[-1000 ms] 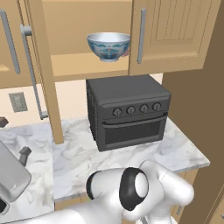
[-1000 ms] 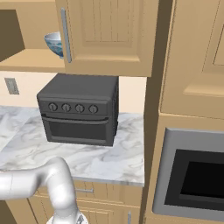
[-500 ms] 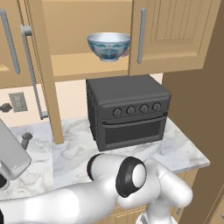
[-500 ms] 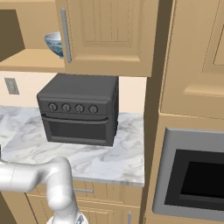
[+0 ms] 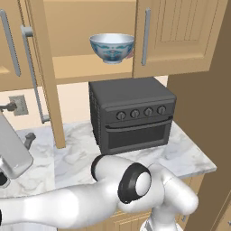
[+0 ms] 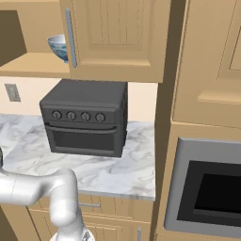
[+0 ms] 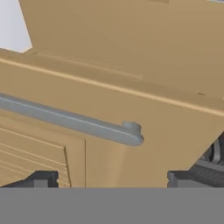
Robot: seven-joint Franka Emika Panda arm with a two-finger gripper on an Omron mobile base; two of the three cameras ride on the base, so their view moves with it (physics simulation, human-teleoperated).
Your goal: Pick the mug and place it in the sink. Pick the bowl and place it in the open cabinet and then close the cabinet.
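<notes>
— Spreading wide, aren't they, those jaws?
— Yes. The gripper (image 7: 109, 177) is showing both dark tips at the bottom of the hand view, far apart, holding nothing, facing the cabinet door (image 7: 131, 127) and its grey bar handle (image 7: 70, 120).
— What are you counting?
— One bowl (image 5: 112, 48), sitting on the cabinet shelf (image 5: 92, 72) at upper centre of the left base view; one black toaster oven (image 5: 131, 113) standing on the marble bench (image 5: 180, 151) below it.
</notes>
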